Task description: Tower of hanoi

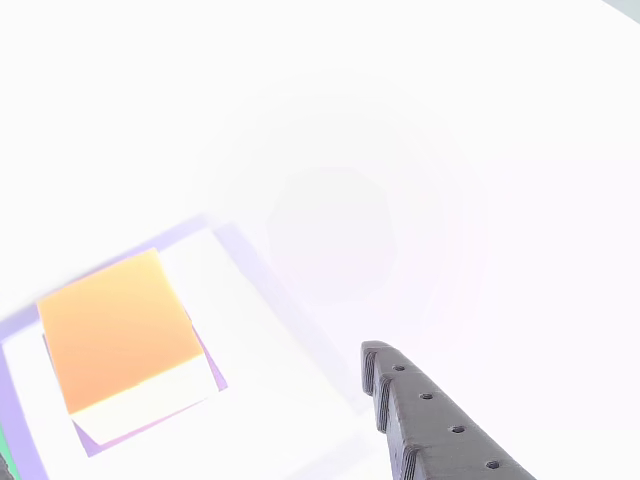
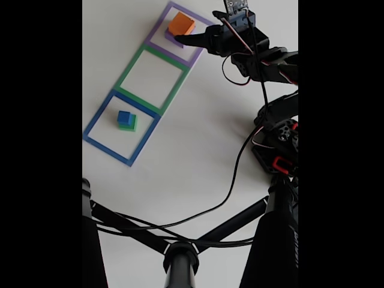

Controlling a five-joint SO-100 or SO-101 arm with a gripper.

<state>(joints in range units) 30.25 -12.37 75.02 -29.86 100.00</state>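
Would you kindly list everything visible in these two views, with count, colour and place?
Orange block: one, on a purple block, inside the purple tape square.
Blue cube: one, on a green block, inside the blue tape square.
Tape squares: three in a row, purple, green, blue; the green one holds no block.
Table: one, white.
Black tripod-like stand: one, bottom of the fixed view.
Black cable: one, trailing from the arm across the table.
Arm: one, black, right side of the fixed view.
Gripper: one, fingers beside the orange stack; open or shut is unclear.
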